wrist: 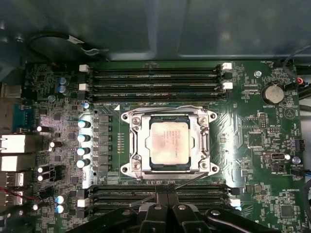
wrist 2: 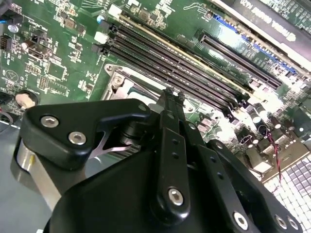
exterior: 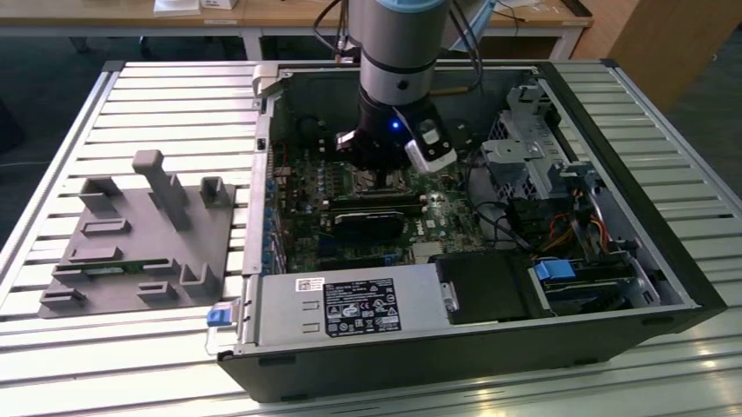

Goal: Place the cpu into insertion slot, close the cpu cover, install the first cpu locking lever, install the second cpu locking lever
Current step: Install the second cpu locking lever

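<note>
In the first wrist view the cpu (wrist: 168, 144), a pale square chip, lies in the insertion slot (wrist: 167, 118) on the green motherboard. The silver cpu cover (wrist: 140, 145) lies flat around it. One thin wire lever (wrist: 165, 108) runs along the socket edge beside the memory slots. A second lever (wrist: 190, 179) stands out at a slant on the opposite side. My gripper (wrist: 167, 194) sits right at that slanted lever, its black fingers pressed together with nothing between them. In the second wrist view the gripper (wrist 2: 171, 99) hangs just over the socket frame (wrist 2: 124, 80). In the exterior view the gripper (exterior: 377, 169) is low inside the case.
The open computer case (exterior: 649, 287) lies on a slatted table, with a grey power supply (exterior: 336, 308) at its near end. Memory slots (wrist: 155, 80) flank the socket. A black card (exterior: 371, 221) and cables (exterior: 510, 226) lie nearby. A grey fixture (exterior: 139, 234) stands at the exterior view's left.
</note>
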Robot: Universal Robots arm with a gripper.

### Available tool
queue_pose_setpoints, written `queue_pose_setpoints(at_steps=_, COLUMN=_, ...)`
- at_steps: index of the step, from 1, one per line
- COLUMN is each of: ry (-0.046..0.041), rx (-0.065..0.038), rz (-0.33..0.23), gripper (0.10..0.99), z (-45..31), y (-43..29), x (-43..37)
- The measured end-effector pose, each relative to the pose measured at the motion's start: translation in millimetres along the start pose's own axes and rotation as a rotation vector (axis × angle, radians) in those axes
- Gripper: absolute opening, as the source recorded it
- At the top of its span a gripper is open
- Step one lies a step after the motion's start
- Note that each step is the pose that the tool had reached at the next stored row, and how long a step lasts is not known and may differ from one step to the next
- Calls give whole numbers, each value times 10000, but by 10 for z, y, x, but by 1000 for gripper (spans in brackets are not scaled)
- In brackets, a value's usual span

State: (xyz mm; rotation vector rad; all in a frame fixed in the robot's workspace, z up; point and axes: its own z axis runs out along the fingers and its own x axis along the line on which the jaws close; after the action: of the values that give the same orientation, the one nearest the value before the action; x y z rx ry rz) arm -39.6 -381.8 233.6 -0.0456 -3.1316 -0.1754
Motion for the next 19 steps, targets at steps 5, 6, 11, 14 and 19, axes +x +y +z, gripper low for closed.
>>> queue_pose_setpoints(at_steps=5, ry=1, rx=-2, rz=0, gripper=106, z=62, y=-7, x=2)
queue_pose_setpoints(at_steps=6, ry=1, rx=-2, rz=0, gripper=106, z=80, y=-9, x=2)
queue_pose_setpoints(at_steps=11, ry=2, rx=-20, rz=0, gripper=106, z=140, y=-16, x=23)
queue_pose_setpoints(at_steps=14, ry=4, rx=-88, rz=-1, gripper=106, z=148, y=-24, x=36)
queue_pose_setpoints(at_steps=19, ry=17, rx=-613, rz=-2, gripper=106, z=148, y=-56, x=66)
